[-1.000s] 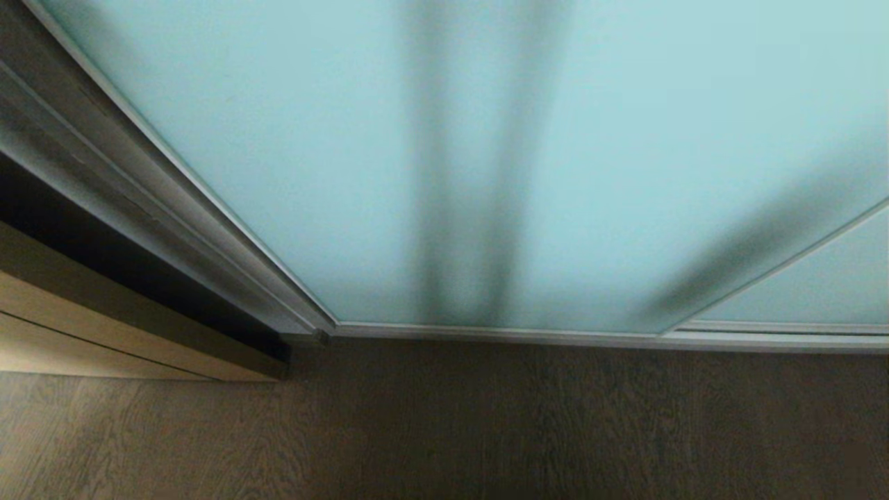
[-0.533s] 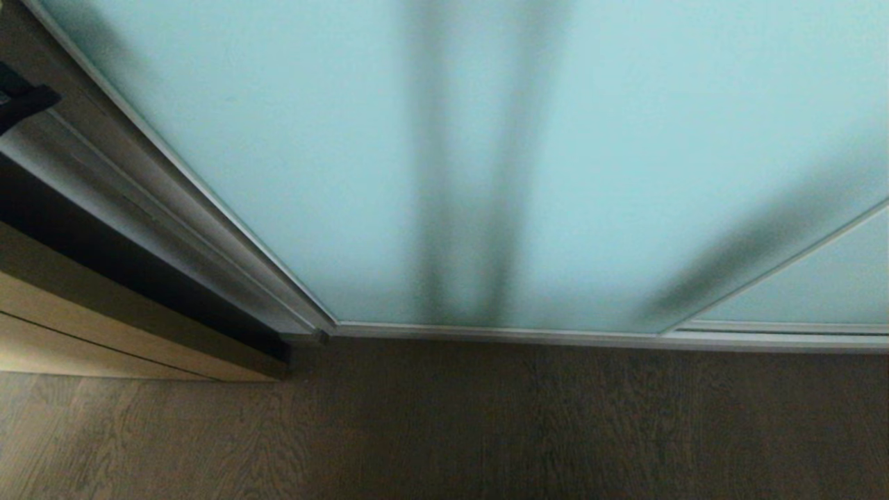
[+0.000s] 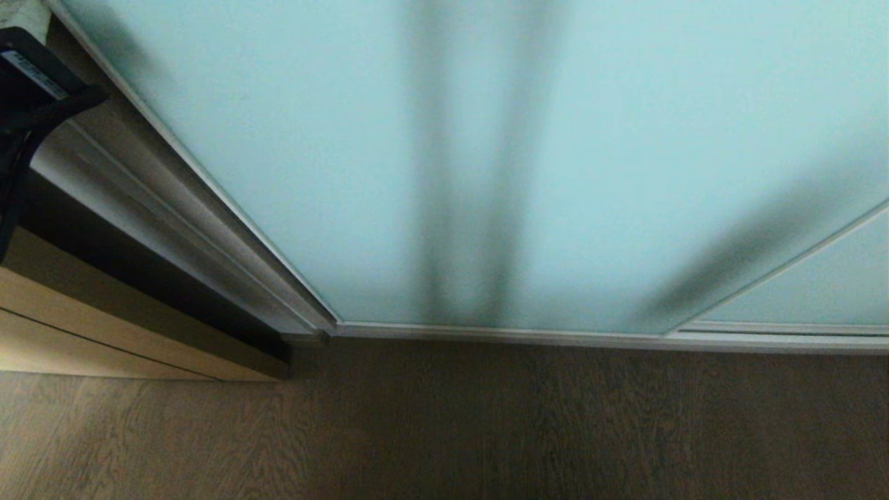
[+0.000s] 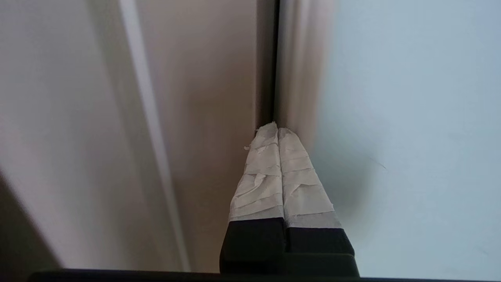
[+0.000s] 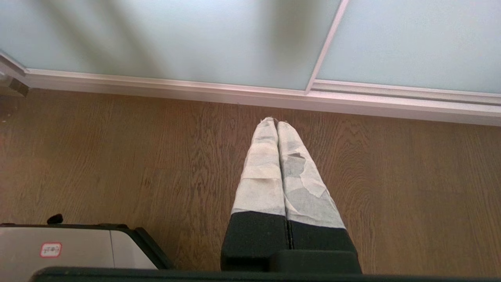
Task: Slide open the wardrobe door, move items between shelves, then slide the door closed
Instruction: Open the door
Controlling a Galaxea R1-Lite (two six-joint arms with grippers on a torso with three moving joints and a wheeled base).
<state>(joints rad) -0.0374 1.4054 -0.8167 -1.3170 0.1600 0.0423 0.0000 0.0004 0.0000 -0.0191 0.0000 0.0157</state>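
A tall sliding wardrobe door (image 3: pixel 389 160) of frosted pale aqua glass fills most of the head view, shut, with a thin silver frame (image 3: pixel 229 208) down its left edge and a silver bottom rail (image 3: pixel 500 335) where it meets the dark wood floor (image 3: pixel 486 423). Soft dark vertical bands show through the glass. A second glass panel (image 3: pixel 826 292) overlaps it at the far right. To the left of the door stands a light wood cabinet front (image 3: pixel 83 333).

The left gripper (image 4: pixel 277 126) is raised at the upper left of the head view, where only its black body (image 3: pixel 31 97) shows. In the left wrist view its two tape-wrapped fingers (image 4: pixel 262 176) are pressed flat together, holding nothing. Their tips sit right at the dark seam between the door's left frame and the beige wall beside it; whether they touch the frame cannot be told.

The right gripper (image 5: pixel 277 120) hangs low, pointing down toward the floor just in front of the bottom rail. Its taped fingers (image 5: pixel 260 176) are likewise closed together and empty. A grey part of the robot's base (image 5: pixel 78 246) shows near it.
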